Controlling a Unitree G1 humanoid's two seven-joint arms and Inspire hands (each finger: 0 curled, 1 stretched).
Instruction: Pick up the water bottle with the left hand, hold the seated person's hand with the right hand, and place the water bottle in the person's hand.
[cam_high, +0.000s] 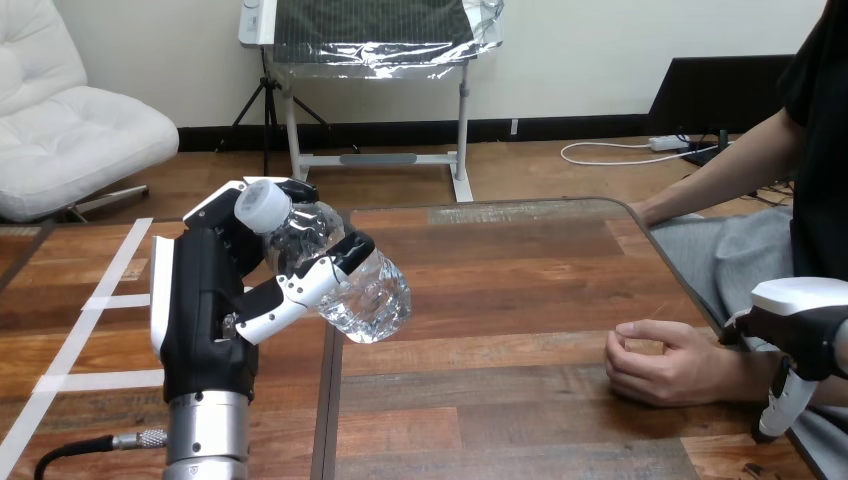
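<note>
Clasping water bottle (362, 292), left hand (203, 300)

Left arm (205, 430) enters from the bottom edge with its forearm upright. The left hand (200, 300) is raised, its white back shell toward the view's left. Its fingers (290, 300) and thumb curl round the bottle (365, 290), which is held tilted with the cap up-left. Right hand (800, 325) enters at the right edge, white shell uppermost, just beside the wrist end of the person's hand (660, 365); contact cannot be told.
</note>
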